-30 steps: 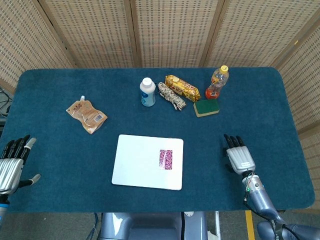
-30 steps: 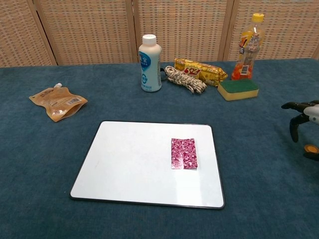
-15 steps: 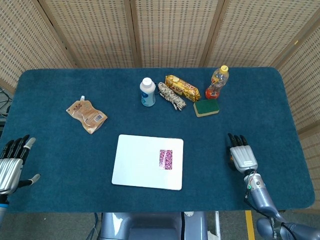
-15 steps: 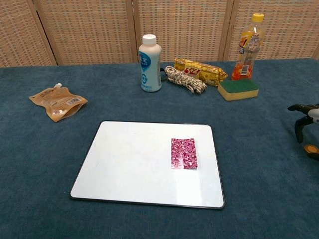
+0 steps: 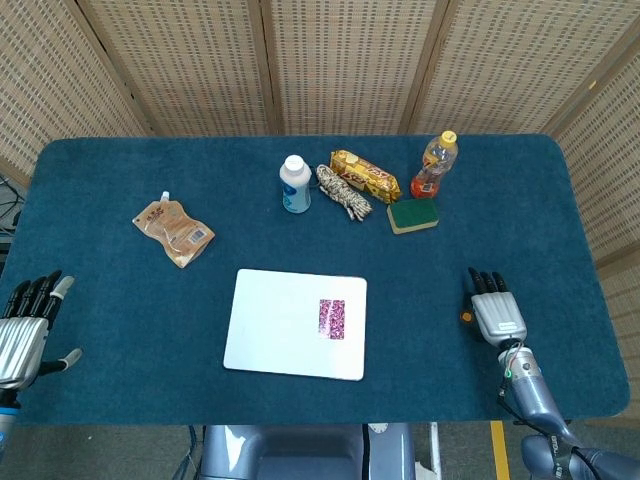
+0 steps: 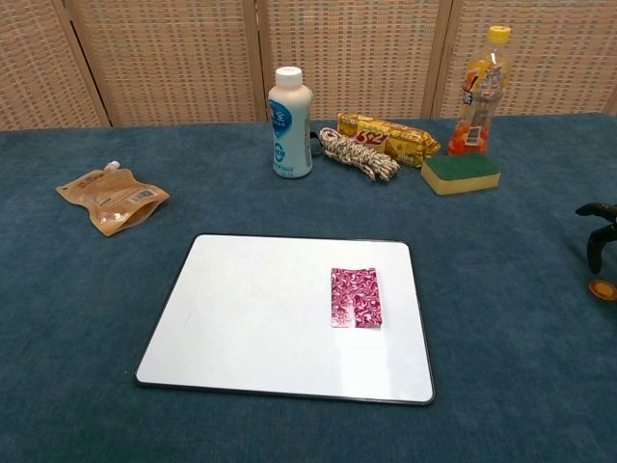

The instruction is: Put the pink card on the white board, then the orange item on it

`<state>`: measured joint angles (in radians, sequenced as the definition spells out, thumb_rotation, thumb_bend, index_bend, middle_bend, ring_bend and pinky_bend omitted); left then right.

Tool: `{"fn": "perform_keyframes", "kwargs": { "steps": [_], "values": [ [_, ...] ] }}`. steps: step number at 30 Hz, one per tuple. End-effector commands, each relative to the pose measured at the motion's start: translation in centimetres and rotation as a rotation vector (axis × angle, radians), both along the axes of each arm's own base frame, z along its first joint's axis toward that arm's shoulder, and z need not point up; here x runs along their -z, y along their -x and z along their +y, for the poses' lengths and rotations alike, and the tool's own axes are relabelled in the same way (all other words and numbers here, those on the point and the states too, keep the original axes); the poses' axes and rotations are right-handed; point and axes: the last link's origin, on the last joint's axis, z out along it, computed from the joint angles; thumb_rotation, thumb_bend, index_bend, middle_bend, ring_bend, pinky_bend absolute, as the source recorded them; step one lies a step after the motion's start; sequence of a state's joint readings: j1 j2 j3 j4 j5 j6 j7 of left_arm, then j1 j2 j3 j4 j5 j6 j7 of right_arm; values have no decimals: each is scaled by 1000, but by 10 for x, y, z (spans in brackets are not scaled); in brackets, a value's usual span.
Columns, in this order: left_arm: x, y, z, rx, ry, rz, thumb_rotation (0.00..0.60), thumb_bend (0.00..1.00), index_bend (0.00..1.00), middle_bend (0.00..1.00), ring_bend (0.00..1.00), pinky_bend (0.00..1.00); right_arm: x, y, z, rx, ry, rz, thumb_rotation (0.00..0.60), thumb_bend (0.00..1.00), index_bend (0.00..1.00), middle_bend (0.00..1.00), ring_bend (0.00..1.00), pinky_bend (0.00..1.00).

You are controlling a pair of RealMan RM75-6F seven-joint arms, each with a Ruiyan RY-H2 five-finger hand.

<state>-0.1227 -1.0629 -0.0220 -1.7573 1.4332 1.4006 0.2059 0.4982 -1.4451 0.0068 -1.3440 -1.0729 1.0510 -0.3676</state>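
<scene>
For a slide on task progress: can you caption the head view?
Pink card lies on the white board; both hands, left and right, hold nothing.

A table (image 5: 560, 200) covered in dark blue felt-like cloth fills the middle of the room. Behind it stands a folding screen (image 5: 340, 60) of pale woven rattan panels in wooden frames, evenly lit.
</scene>
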Motion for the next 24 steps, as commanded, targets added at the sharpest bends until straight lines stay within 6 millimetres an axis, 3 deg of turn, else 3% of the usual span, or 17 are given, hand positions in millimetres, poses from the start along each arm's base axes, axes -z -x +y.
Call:
{"fn": "perform_keyframes", "kwargs": {
  "steps": [1, 24],
  "values": [
    [0, 0, 0, 0, 1, 1, 600, 22, 0, 0, 0, 0, -1, 1, 0, 3, 1, -2, 600, 311, 392, 0, 0, 0],
    [0, 0, 0, -3, 3, -2, 600, 23, 0, 0, 0, 0, 9, 9, -5, 41, -7, -2, 600, 312, 392, 0, 0, 0]
  ]
}}
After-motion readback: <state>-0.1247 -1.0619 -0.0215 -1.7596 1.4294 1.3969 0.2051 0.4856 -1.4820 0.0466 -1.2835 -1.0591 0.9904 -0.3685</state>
